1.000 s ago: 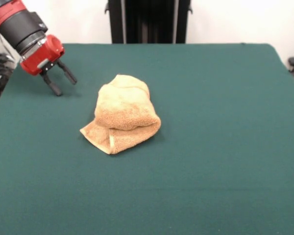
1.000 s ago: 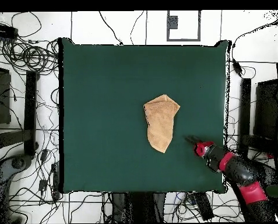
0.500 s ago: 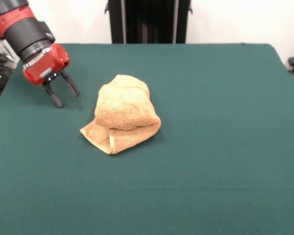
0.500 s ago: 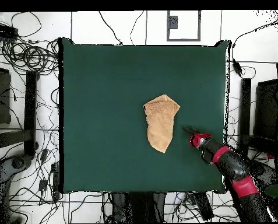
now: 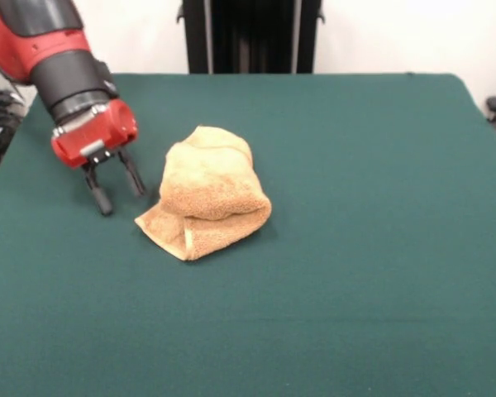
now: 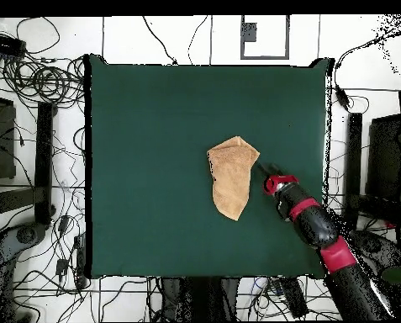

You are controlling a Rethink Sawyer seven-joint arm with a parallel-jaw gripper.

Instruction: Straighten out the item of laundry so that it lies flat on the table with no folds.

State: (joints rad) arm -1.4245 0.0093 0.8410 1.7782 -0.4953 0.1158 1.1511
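The golden-tan towel [image 5: 207, 192] lies folded over on itself in a bunched heap near the middle of the dark green table [image 5: 372, 248]. It also shows in the overhead view [image 6: 232, 176] as a narrow folded shape. My gripper [image 5: 122, 194] is open and empty, its two dark fingers pointing down just left of the towel's lower corner, close to the table top. In the overhead view the gripper [image 6: 262, 171] sits just right of the towel. The white tag is visible.
The table's left edge [image 5: 2, 157] lies near the arm. The robot's black pedestal [image 5: 250, 36] stands beyond the far edge. Cables and stands [image 6: 35, 135] surround the table [image 6: 136, 126] on the floor.
My gripper has moved toward the towel, from the table's far left area to just beside the towel. The towel has not moved.
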